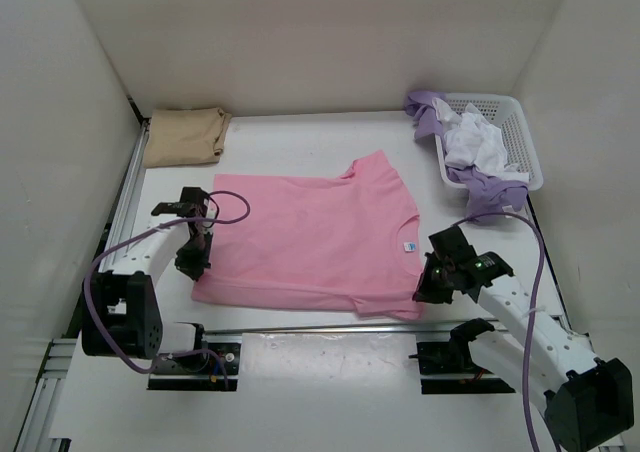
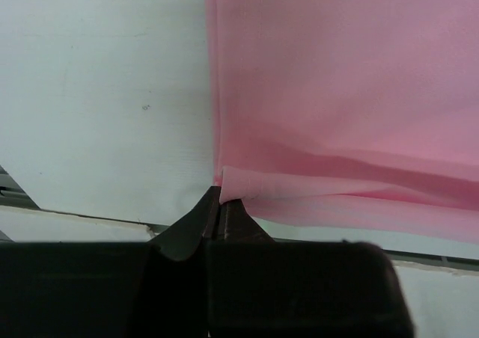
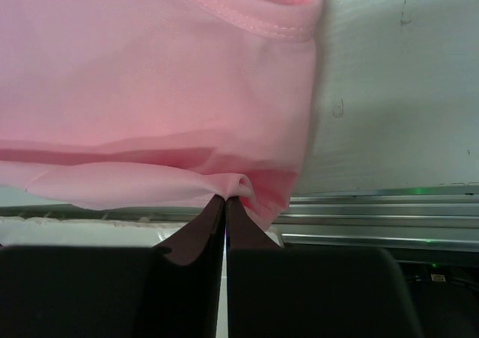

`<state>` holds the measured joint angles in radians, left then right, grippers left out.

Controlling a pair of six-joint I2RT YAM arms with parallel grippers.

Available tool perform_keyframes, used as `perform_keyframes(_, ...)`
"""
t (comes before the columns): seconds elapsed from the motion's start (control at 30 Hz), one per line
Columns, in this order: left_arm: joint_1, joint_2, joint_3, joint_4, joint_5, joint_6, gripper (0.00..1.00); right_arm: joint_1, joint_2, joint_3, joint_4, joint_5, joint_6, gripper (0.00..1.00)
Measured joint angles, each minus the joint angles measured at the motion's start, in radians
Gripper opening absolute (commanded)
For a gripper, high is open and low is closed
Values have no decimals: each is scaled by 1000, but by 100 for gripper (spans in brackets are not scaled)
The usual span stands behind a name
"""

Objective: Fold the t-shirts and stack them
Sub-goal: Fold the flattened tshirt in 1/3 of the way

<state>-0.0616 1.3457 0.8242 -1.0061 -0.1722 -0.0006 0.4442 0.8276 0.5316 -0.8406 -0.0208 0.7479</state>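
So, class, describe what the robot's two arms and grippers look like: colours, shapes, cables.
The left arm and right arm: white links, black joints, a looping purple cable each; green lights on the right wrist. The left gripper and right gripper: black tapered fingers.

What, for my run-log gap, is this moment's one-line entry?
pink shirt: spread flat | left gripper: shut on near hem corner | right gripper: shut on near collar-end corner

A white plastic mesh basket (image 1: 517, 132) sits at the far right corner of the white table (image 1: 300, 137). A metal rail (image 1: 124, 207) runs along the table's left edge.
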Motion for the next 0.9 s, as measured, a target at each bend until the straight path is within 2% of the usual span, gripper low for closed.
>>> perform_keyframes(0.13,0,11,36,-4,0,0,10,2,69,51,28,18,-24,0)
perform_keyframes(0.37,0,130,201,32,-6,0,10,0,346,217,137,65,-126,0)
perform_keyframes(0.6,2,208,217,51,-10,0,10,-39,575,334,219,105,-223,0)
perform_keyframes(0.9,37,251,232,73,-11,0,10,-63,668,390,259,124,-266,0)
